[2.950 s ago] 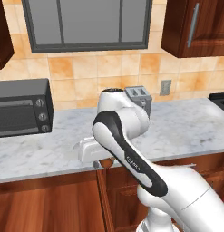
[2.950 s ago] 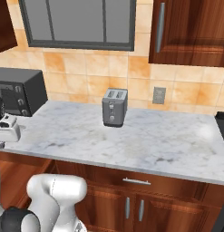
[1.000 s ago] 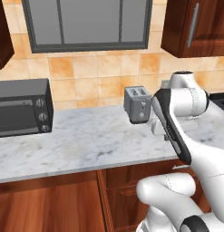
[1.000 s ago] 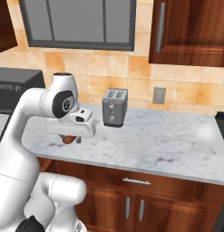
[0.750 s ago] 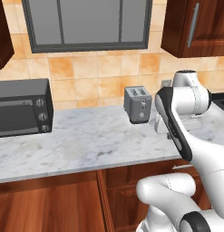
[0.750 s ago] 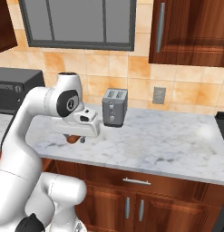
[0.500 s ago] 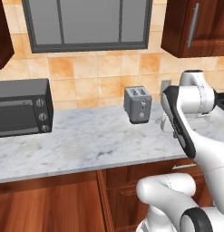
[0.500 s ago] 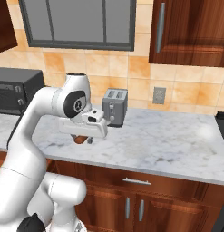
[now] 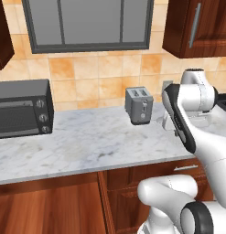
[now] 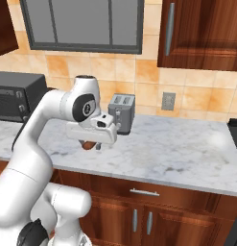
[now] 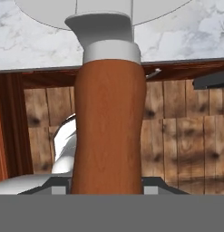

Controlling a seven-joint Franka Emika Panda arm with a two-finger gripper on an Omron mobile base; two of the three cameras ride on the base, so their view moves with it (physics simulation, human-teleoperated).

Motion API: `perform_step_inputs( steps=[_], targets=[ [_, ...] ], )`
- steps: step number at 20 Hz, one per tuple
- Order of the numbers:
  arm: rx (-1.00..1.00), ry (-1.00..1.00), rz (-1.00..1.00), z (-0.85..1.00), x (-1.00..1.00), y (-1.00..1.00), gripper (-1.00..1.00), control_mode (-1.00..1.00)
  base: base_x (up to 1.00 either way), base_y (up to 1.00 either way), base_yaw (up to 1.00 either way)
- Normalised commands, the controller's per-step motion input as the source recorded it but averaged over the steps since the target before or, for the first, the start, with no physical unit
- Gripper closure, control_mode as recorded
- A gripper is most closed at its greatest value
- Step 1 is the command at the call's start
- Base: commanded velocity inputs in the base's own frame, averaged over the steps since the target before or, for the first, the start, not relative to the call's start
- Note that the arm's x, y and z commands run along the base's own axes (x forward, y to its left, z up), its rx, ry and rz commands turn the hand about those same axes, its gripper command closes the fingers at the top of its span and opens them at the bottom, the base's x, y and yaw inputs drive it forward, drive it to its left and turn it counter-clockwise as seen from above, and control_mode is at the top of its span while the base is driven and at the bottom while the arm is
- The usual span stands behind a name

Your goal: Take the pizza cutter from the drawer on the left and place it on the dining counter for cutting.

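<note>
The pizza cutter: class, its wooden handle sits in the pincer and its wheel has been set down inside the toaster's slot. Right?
Not quite. The pizza cutter is in the pincer, but its wheel is not in the toaster: the right base view shows the pincer apart from the toaster, above the marble worktop.

A glossy white robot arm (image 10: 38, 144) built of rounded, tube-like segments, joined by dark grey ringed joints, with a blocky white hand (image 10: 91, 144) at its end.
</note>
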Motion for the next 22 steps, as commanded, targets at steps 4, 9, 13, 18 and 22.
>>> perform_step_inputs(
  steps=[4, 9, 13, 18, 22],
  targets=[
    [0.0, 0.0, 0.0, 0.0, 0.0, 0.0, 1.0, -1.0, 0.0, 0.0, 0.0],
    [0.0, 0.0, 0.0, 0.0, 0.0, 0.0, 1.0, 1.0, -0.01, -0.13, 0.0],
    [0.0, 0.0, 0.0, 0.0, 0.0, 0.0, 1.0, 1.0, -0.33, -1.0, -0.1],
    [0.0, 0.0, 0.0, 0.0, 0.0, 0.0, 1.0, 1.0, -0.11, -0.79, -0.64],
    [0.0, 0.0, 0.0, 0.0, 0.0, 0.0, 1.0, 1.0, 0.0, -0.21, -0.93]
  ],
)
